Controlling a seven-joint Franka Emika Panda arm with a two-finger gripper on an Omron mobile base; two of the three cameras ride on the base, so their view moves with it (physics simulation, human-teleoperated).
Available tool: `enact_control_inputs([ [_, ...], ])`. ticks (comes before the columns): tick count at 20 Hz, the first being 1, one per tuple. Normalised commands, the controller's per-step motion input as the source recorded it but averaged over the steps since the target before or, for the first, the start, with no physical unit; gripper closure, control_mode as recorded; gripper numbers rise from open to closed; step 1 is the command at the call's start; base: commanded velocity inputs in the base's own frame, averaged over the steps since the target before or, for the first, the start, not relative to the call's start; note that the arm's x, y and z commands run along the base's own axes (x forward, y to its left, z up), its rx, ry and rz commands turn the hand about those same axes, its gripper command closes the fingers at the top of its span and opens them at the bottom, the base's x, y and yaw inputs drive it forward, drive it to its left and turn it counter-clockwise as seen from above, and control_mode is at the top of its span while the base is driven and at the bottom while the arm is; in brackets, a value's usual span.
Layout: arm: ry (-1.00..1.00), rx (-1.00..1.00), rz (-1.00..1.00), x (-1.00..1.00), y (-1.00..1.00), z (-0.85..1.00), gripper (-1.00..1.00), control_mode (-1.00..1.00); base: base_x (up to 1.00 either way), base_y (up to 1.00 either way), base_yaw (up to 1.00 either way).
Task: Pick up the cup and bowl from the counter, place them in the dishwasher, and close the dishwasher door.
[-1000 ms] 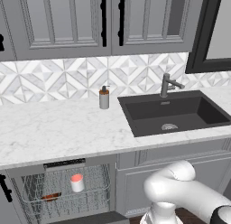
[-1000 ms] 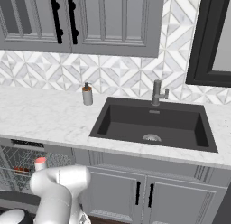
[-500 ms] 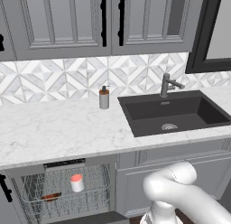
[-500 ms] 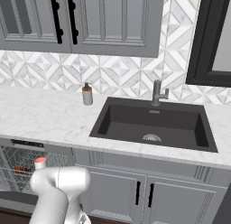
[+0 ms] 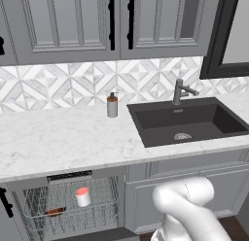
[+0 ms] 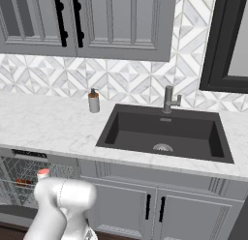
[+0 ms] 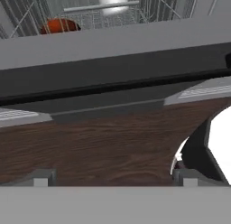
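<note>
1. A grey kitchen: panelled cabinets above, a white-and-grey patterned tile wall, and a long white marble counter (image 5: 58, 138) with a black sink (image 5: 187, 121) set into it. A faucet (image 5: 181, 91) stands behind the sink and a soap dispenser (image 5: 112, 105) sits near the wall; the floor is dark wood.
2. Below the counter, the dishwasher (image 5: 70, 206) stands open, its wire rack in view.
3. The cup (image 5: 83, 197) stands upright in the rack, pink-red inside showing at the top. The bowl (image 5: 54, 212) lies low in the rack to its left. Both are loaded, so judging by this, only closing remains.
4. The dishwasher door (image 7: 113, 51) hangs down, a flat grey panel seen from the hand camera, with its black bar handle (image 7: 113, 76) running along it above the wood floor.
5. The arm bends low in front of the cabinets, probably to get under the door and lift it.
6. The gripper (image 7: 113, 178) shows two small tips set wide apart, holding nothing, short of the handle.
</note>
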Motion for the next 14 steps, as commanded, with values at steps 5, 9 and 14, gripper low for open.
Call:
enact_control_inputs([
  [5,-0.09,0.00,0.00,0.57,-0.04,-0.96,-1.00,-1.00,0.00,0.00,0.00],
  [9,-0.16,0.00,0.00,0.83,-0.38,-0.98,-1.00,-1.00,0.00,0.00,0.00],
  [14,-0.23,0.00,-0.04,0.96,-0.72,-0.98,-1.00,-1.00,0.00,0.00,0.00],
])
